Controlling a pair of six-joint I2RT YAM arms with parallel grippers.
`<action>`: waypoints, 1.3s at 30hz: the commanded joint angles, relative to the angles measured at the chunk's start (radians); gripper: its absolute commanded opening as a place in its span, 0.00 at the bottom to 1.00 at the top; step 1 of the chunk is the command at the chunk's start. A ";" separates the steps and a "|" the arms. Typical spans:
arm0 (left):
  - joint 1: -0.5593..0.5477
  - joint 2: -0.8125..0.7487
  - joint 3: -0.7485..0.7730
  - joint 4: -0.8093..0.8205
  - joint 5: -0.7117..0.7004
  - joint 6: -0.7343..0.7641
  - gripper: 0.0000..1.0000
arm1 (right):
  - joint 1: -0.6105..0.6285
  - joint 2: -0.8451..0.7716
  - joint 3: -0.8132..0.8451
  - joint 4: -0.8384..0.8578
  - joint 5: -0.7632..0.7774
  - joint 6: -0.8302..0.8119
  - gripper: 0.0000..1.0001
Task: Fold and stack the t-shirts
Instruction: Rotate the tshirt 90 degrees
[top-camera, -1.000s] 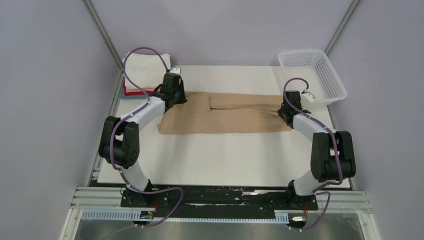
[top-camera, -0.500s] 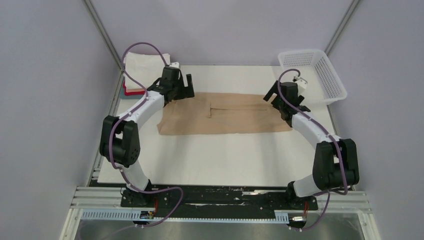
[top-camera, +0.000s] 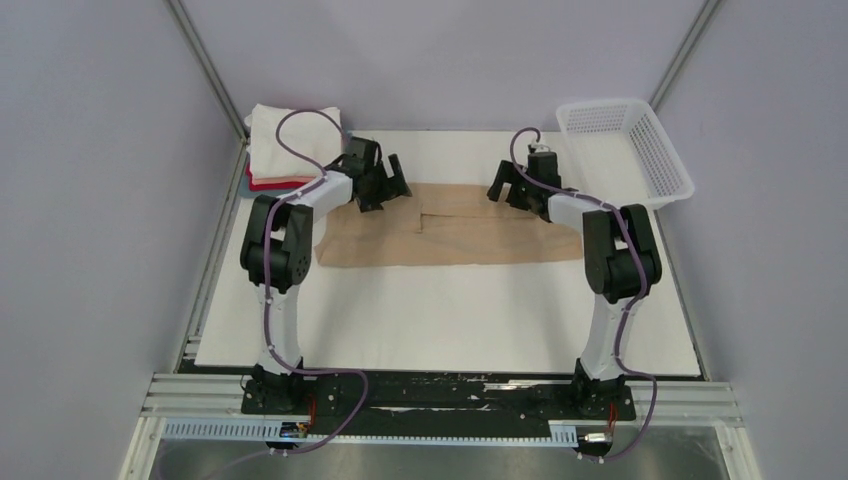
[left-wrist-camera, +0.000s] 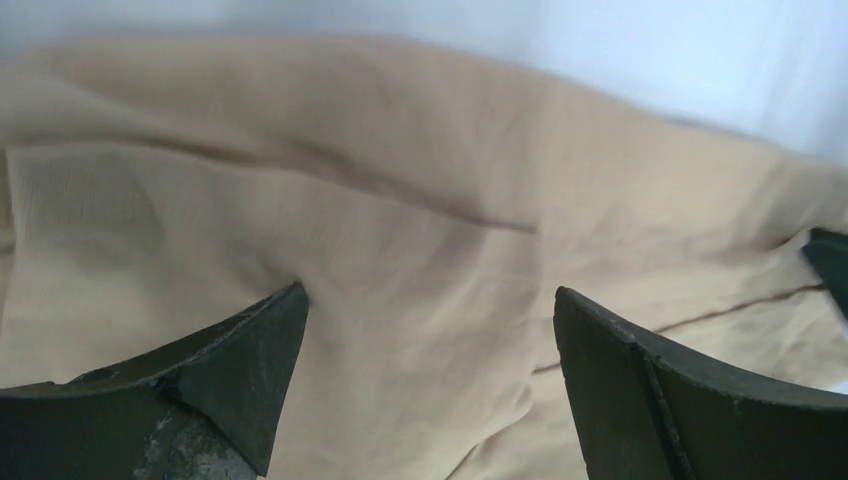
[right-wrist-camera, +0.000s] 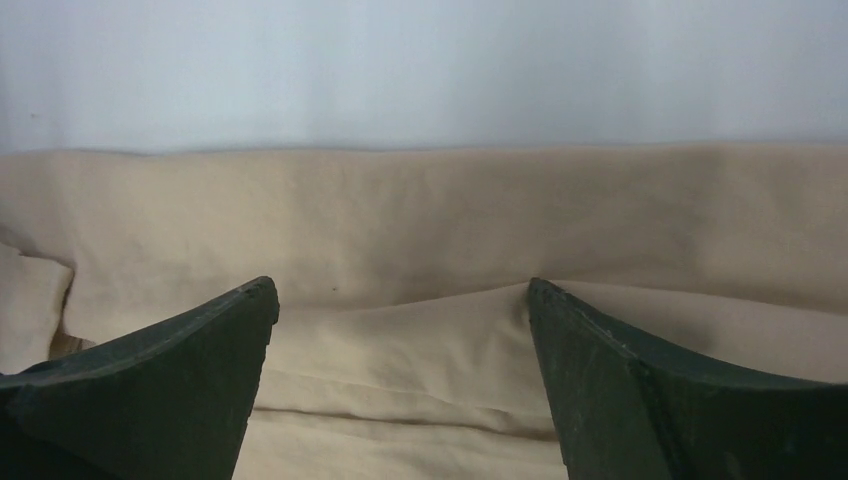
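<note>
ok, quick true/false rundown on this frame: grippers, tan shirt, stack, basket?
The left gripper and the right gripper both stand open over the tan short-sleeved cloth t-shirt. True.
The tan t-shirt is pinched in the right gripper. False: its jaws hold nothing; the shirt lies on the white table.
A folded cream-white shirt tops the stack. True.
That stack sits at the far right. False: far left; the white plastic mesh basket is far right.
</note>
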 joint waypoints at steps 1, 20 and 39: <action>0.003 0.096 0.132 -0.026 0.045 -0.042 1.00 | 0.003 -0.064 -0.087 -0.066 -0.034 0.036 1.00; -0.076 0.660 0.904 -0.003 0.493 -0.271 1.00 | 0.503 -0.544 -0.603 -0.264 -0.347 0.221 1.00; -0.127 0.707 0.995 0.291 0.420 -0.353 1.00 | 0.571 -0.617 -0.552 -0.290 -0.331 0.187 1.00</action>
